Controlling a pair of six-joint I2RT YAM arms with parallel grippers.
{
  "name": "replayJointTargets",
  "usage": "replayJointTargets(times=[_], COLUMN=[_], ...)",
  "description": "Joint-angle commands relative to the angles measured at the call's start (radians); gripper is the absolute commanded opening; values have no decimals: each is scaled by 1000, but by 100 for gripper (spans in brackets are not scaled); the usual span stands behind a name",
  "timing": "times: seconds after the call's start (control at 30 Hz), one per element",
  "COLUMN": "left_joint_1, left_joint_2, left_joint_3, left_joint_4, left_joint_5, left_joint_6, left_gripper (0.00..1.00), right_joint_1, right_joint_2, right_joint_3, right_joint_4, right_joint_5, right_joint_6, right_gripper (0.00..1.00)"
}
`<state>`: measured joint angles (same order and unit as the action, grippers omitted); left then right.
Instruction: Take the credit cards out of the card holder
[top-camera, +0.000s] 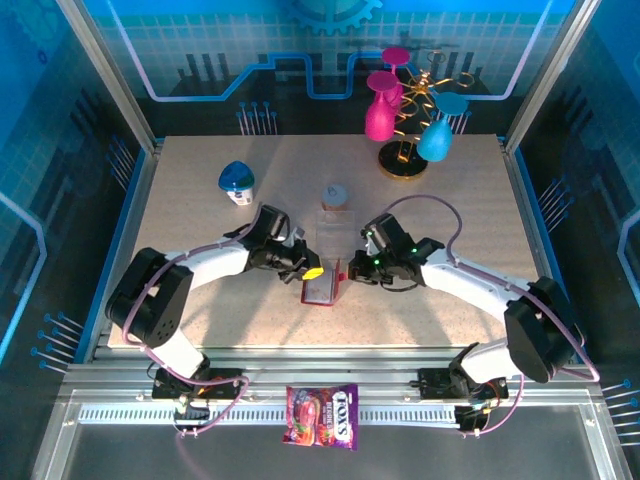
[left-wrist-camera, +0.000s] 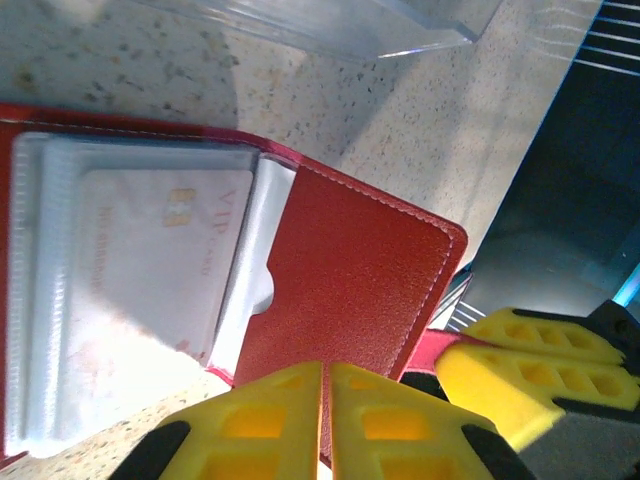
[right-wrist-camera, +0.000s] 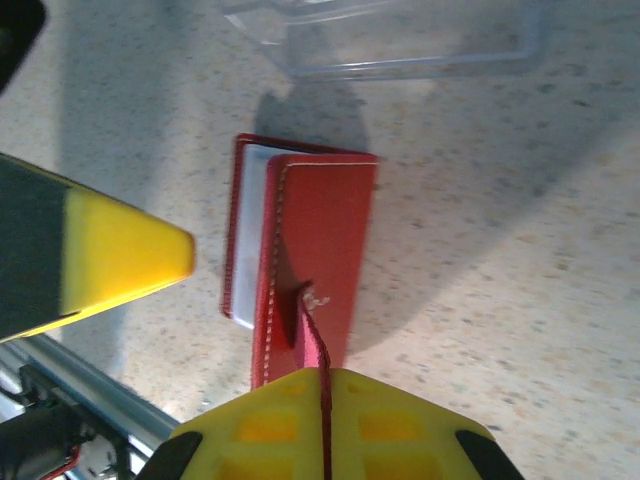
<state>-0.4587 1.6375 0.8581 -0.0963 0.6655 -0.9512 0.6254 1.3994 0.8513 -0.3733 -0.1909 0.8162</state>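
I had the card holder (top-camera: 321, 289) near the middle of the table (top-camera: 460, 200), between the two arms and open. One red cover was lifted, and the other side lay with its cloudy plastic pockets facing up. A pale card (left-wrist-camera: 150, 260) with a chip on it sat inside the front pocket, tucked in under the plastic. I could make out no other cards. My right gripper (right-wrist-camera: 322, 390) was pinched tight on the holder's thin red strap, which ran straight into the seam between its yellow fingers. My left gripper (left-wrist-camera: 326, 385) was drawn narrow, its fingers all but together at the lower edge of the raised cover. I could not tell whether they had nipped the cover or only hung over it. The two sets of fingers were crowded close together at that corner. A clear plastic box (top-camera: 335, 232) stood just behind the holder, with a small jar (top-camera: 335, 196) beyond it. A blue-and-white container (top-camera: 237, 184) lay off to the left. A gold stand (top-camera: 402, 160) hung with pink and blue goblets stood at the far right, well apart. A candy packet (top-camera: 322, 416) lay on the rail by the arm bases.
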Motion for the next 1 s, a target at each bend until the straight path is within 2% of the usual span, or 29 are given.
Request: replayJointTargets(times=[0.0, 0.07, 0.4, 0.53, 0.8, 0.97], left_joint_1=[-32, -54, -78, -78, -78, -77], left_joint_2=[40, 53, 99, 97, 136, 157], left_joint_3=[44, 59, 54, 58, 63, 71], left_joint_4=[0, -29, -32, -72, -66, -69], left_joint_5=[-27, -63, -95, -127, -124, -121], left_joint_6=[-18, -1, -4, 18, 18, 22], left_gripper=[10, 10, 10, 9, 9, 9], right_joint_1=[-47, -66, -154, -166, -192, -193], right_joint_2=[-32, -37, -5, 19, 91, 99], right_joint_3=[-27, -37, -108, -107, -92, -94], right_joint_4=[-51, -68, -49, -67, -58, -65], right_joint_5=[-25, -35, -95, -72, -81, -39], right_joint_6=[-58, -84, -174, -215, -253, -250], right_gripper=[0, 0, 0, 0, 0, 5])
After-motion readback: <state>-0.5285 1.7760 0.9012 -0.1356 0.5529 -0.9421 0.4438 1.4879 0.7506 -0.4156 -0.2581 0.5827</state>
